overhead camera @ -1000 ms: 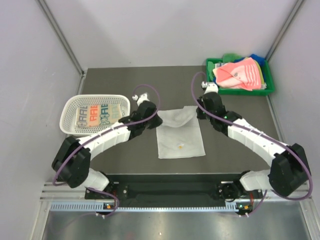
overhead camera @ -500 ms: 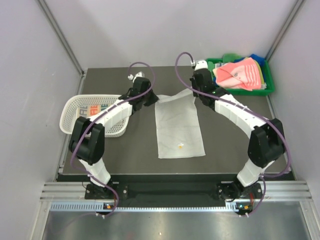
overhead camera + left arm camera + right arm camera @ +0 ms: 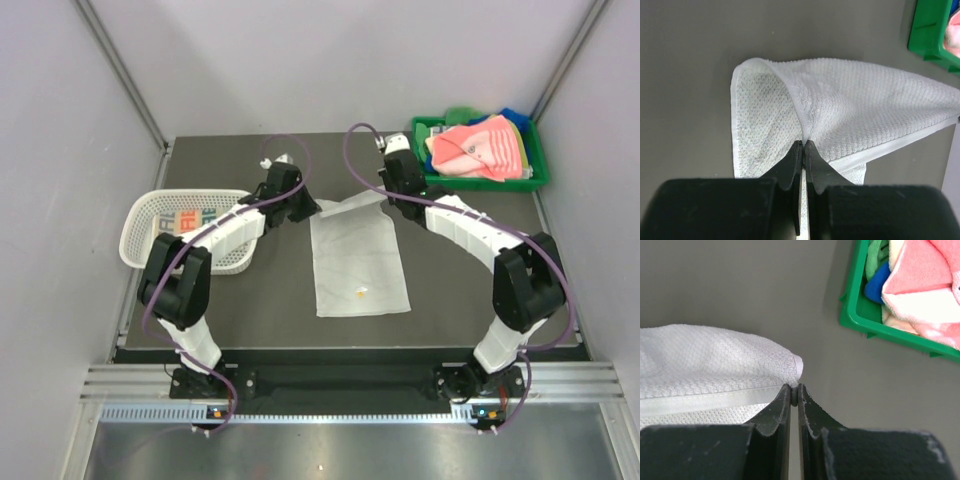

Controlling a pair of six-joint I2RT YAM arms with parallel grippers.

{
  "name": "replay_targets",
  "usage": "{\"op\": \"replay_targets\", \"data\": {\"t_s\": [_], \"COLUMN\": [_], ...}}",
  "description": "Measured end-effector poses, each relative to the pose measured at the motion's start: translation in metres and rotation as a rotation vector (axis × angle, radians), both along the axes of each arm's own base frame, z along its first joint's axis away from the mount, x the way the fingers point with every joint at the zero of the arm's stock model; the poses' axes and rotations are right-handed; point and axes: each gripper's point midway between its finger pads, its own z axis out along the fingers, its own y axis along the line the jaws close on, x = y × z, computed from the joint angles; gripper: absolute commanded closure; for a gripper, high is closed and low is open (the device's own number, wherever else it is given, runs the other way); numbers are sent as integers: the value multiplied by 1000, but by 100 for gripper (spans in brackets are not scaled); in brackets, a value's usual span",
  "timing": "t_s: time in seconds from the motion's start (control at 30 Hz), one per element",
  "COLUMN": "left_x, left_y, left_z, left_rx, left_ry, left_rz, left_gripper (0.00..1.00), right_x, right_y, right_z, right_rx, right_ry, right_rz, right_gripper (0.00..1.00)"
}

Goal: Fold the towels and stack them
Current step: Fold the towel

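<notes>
White towel [image 3: 358,262], one, in left gripper [image 3: 804,145] and right gripper [image 3: 794,388]; one basket [image 3: 131,232].

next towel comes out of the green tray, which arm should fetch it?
Right, probably. The right gripper, pinching a far corner of the white towel, sits beside the green tray; the left gripper holds the other corner, nearer the basket.

White waffle-weave towel [image 3: 355,262], pink-and-white striped towel [image 3: 480,148], green tray [image 3: 485,183], white perforated basket [image 3: 185,195], dark grey table [image 3: 260,305].
</notes>
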Motion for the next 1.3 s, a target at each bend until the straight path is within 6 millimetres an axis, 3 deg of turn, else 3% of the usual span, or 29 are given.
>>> {"op": "replay_targets", "data": {"t_s": [0.33,0.57,0.73,0.97,1.13,1.3], "left_x": [-10,-43,-72,-119,-150,-167], "left_y": [-2,0,-1,-1,3,-2], "left_z": [-7,-15,-21,-49,-69,-66], "left_rx": [-29,-71,-79,-54,-32,-39], "left_ry": [35,68,79,127,162,142], "left_rz": [-14,-31,-52,-81,-90,-111], "left_gripper": [100,100,100,100,100,100], "right_x": [-3,-36,-73,-137,-168,-191], "right_y": [4,3,-1,2,13,15], "right_z": [6,12,-17,-70,-82,-90], "right_rx": [38,145,214,248,283,302], "right_ry": [-5,5,89,228,258,272], "right_rz": [13,31,22,15,38,35], "right_gripper": [97,97,98,98,99,99]}}
